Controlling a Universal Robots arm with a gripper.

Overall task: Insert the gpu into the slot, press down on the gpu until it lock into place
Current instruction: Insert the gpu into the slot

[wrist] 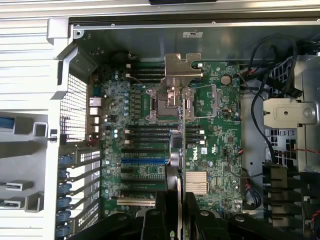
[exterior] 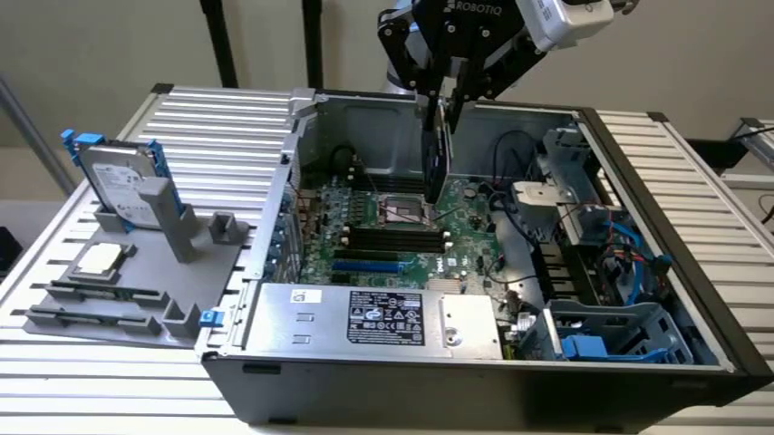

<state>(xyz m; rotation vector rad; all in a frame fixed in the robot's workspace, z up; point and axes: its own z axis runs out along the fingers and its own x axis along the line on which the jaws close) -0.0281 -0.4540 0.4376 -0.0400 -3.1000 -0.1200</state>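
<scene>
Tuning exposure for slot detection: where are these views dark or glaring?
Exterior view: the slatted table is bright, the case interior around the slot shaded, the gpu a dark shape. Wrist view: motherboard evenly lit; the case rim glares palely.

Gripper (exterior: 443, 101): matte black, angular. Body marked with white ROBOTIQ lettering (exterior: 478, 7). Finger links (exterior: 400, 50) built as flat black bars, jointed, splayed out from body on both sides. Light grey box-shaped housing (exterior: 566, 18), likely camera, mounted beside gripper body; dark round fitting seen at its far end. In wrist view, links rendered as glossy black moulded pieces, rounded pivot bosses (wrist: 205, 214) raised at joints.
</scene>
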